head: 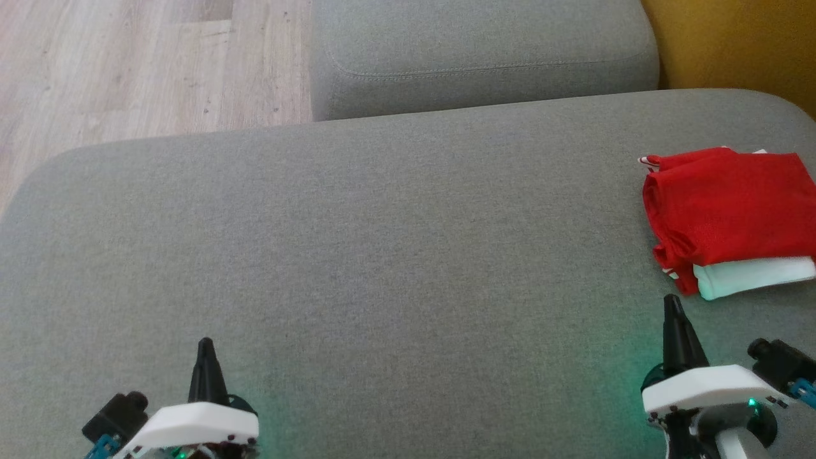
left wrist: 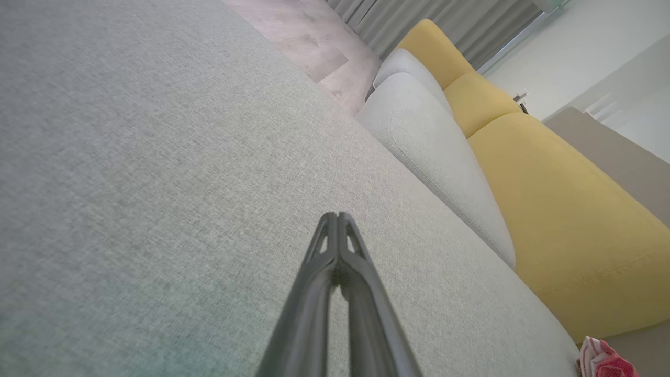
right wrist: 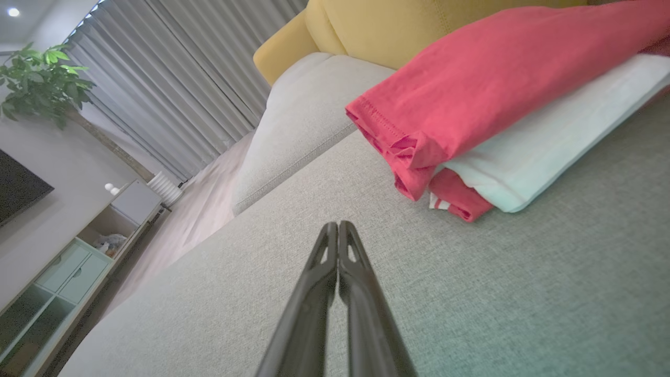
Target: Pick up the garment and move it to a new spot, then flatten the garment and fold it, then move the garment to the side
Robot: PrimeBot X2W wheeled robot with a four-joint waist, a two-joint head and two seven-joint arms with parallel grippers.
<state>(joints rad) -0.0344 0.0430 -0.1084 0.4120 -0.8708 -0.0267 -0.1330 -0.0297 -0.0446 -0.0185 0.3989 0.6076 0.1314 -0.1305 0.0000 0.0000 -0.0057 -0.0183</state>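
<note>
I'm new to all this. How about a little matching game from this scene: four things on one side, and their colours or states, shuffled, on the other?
Things:
1 garment
2 left tool
3 floor
4 backrest

Descriptions:
A pale wood
B yellow
C red, folded
D shut, holding nothing

Pairs: 1-C, 2-D, 3-A, 4-B

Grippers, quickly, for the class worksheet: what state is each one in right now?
Left gripper: closed, holding nothing.
Right gripper: closed, holding nothing, fingers apart from the garment.
</note>
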